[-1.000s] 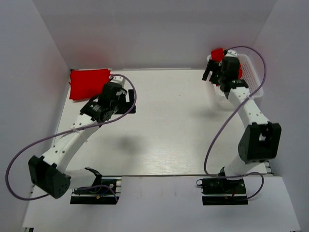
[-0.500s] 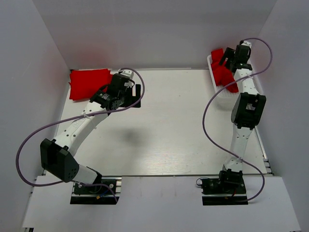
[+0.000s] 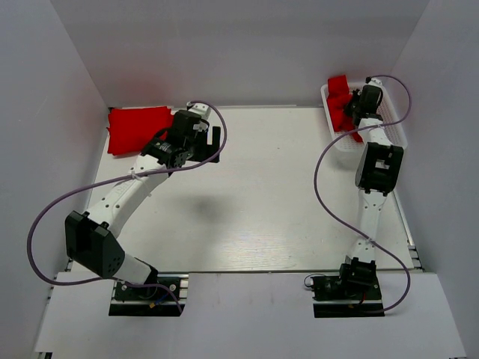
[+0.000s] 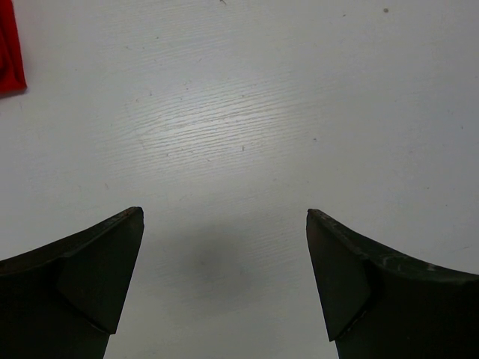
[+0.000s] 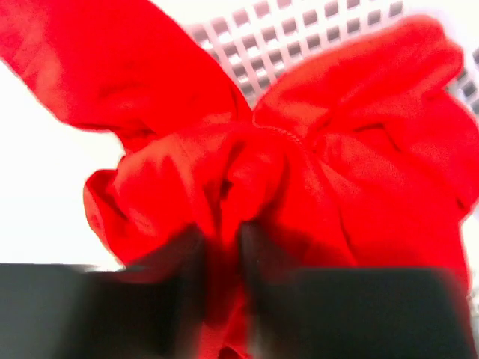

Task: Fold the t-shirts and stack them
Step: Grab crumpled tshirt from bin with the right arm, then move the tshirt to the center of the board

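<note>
The shirts [image 5: 247,164] were soft, matt red cloth, creased. The basket [image 5: 299,34] was white plastic mesh. The desk [image 4: 247,112] showed pale wood grain, faintly glossy. The left hand [image 4: 224,217] was matt black.

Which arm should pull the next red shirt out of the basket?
Right. The right hand is inside the white basket, pinching a crumpled red shirt. The left hand hangs open over the table, far across, near the folded shirt.

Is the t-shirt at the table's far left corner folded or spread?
Folded: the t-shirt lies as a compact flat rectangle, no sleeves showing.
</note>
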Action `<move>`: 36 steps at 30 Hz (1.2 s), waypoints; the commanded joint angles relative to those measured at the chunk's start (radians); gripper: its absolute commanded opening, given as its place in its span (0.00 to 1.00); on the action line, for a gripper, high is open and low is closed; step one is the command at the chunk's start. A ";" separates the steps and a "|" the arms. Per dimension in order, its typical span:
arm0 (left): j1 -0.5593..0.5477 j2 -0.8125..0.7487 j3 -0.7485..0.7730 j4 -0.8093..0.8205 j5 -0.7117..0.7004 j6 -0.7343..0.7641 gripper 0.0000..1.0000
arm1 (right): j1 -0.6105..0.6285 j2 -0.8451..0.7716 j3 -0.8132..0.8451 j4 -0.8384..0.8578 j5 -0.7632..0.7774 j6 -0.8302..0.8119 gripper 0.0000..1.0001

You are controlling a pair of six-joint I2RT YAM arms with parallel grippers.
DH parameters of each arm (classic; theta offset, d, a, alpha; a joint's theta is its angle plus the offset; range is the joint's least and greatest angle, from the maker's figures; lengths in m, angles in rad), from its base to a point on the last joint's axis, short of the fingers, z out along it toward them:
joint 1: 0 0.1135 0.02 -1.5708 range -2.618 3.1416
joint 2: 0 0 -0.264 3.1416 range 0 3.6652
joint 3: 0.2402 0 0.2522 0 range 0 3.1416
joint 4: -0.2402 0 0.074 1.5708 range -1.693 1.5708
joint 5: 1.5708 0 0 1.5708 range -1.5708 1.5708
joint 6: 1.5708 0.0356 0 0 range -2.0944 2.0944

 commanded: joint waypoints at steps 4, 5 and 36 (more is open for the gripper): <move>0.004 -0.016 0.021 0.031 0.027 0.027 1.00 | -0.015 -0.163 -0.036 0.118 -0.085 0.009 0.00; 0.004 -0.028 0.021 0.031 0.018 0.027 1.00 | -0.018 -0.183 -0.047 0.115 -0.084 -0.001 0.00; 0.004 -0.369 -0.312 0.005 -0.062 -0.119 1.00 | 0.198 -0.909 0.017 0.016 -0.841 0.105 0.00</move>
